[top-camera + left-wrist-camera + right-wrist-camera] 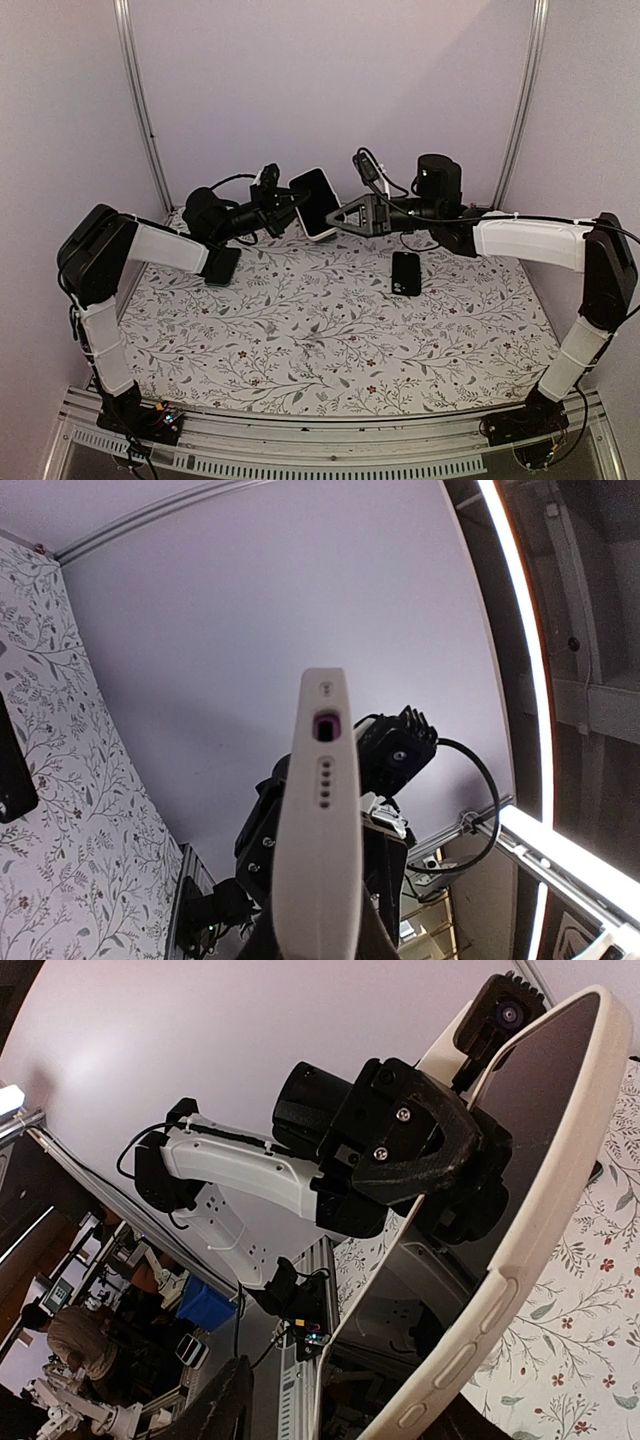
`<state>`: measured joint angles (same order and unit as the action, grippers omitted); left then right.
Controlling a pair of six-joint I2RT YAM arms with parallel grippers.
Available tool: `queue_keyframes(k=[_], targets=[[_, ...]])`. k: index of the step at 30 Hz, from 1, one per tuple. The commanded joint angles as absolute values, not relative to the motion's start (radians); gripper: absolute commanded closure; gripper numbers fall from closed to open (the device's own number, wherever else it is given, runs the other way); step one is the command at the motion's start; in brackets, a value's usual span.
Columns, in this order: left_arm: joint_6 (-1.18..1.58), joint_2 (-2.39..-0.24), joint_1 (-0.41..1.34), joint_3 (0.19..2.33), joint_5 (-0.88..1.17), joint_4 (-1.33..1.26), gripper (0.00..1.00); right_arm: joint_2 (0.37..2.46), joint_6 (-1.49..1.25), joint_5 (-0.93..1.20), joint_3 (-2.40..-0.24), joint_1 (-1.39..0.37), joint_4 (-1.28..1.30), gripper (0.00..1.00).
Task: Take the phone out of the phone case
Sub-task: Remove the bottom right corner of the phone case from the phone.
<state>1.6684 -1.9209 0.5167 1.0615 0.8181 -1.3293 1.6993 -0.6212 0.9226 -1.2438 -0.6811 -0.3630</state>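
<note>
Clamping the cream-white, round-cornered plastic phone case (322,234) by the edge nearest it, the left pincer (288,203) holds it in the air above the far part of the table, jaws drawn in narrow against the case. The case is tilted, its open face turned toward the overhead camera. The dark, glossy flat phone (317,203) sits inside it, filling the rim. From the left wrist the case is seen edge-on, rising from between that pincer's fingers. A port cut-out and a short row of small holes show in the edge that faces the lens.

The right pincer (342,217) hangs level with the case on its right side and points at it, its tip right at the case's lower right edge. From the right wrist its jaws stand parted. One dark finger (228,1405) shows at the lower left, with a clear gap between it and the case's rim. The long side of the case, with its moulded buttons, runs across the space between the jaws. The other finger is hidden behind the case, so whether it touches cannot be told.

Below and to the right of the right pincer, a small black rectangular slab (406,272) lies flat on the leaf-and-flower printed cloth (330,340) covering the table, well apart from the held case.
</note>
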Motion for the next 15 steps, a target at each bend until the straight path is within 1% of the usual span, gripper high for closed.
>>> queue_keyframes(k=[1, 5, 7, 11, 15], targets=[[1.708, -1.909, 0.507, 1.058, 0.802, -1.413, 1.0, 1.63, -0.643, 0.961, -1.208, -0.66, -0.478, 0.48], [1.723, -1.901, 0.503, 1.058, 0.795, -1.425, 1.0, 1.616, -0.673, 0.969, -1.182, -0.653, -0.504, 0.5], [1.725, -1.898, 0.502, 1.061, 0.796, -1.427, 1.0, 1.613, -0.681, 0.969, -1.174, -0.651, -0.51, 0.54], [1.736, -1.899, 0.502, 1.067, 0.799, -1.436, 1.0, 1.608, -0.694, 0.975, -1.168, -0.648, -0.526, 0.64], [1.735, -1.895, 0.504, 1.068, 0.805, -1.432, 1.0, 1.61, -0.702, 0.979, -1.171, -0.649, -0.544, 0.79]])
